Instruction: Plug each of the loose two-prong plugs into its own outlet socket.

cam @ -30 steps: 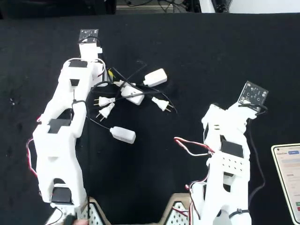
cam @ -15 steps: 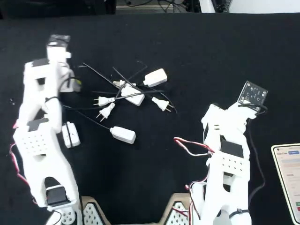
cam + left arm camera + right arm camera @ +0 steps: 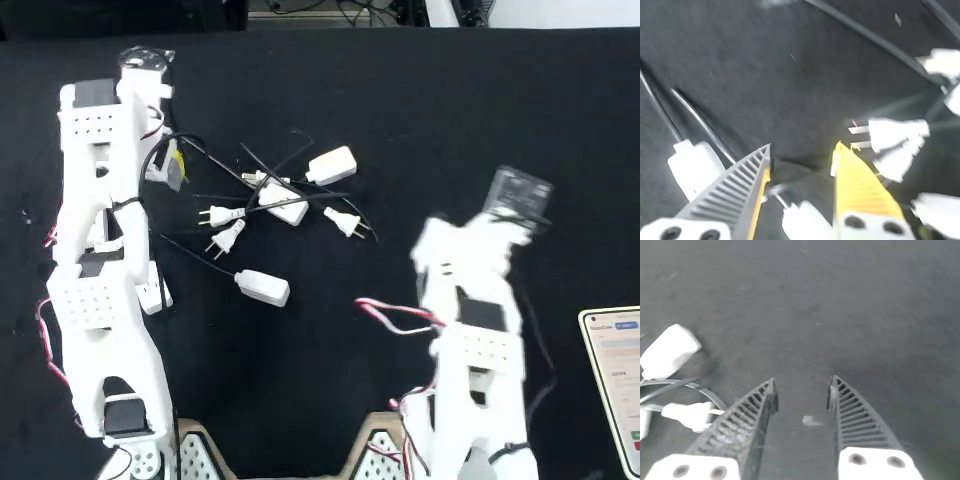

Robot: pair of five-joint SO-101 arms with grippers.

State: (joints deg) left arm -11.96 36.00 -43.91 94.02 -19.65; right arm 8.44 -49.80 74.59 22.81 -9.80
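High view: plug [image 3: 226, 214] prongs leftward.

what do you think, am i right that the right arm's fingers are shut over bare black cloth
Not quite. The right arm's fingers are open, not shut, with a clear gap between them in the right wrist view. They are over bare black cloth, as you say.

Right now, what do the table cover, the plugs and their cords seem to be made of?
The table cover is probably black cloth or felt: matte, with pale lint specks. The plugs look like white moulded plastic, smooth and faintly glossy, with thin prongs, likely metal. The cords have a smooth black sheath, rubber or vinyl by its sheen.
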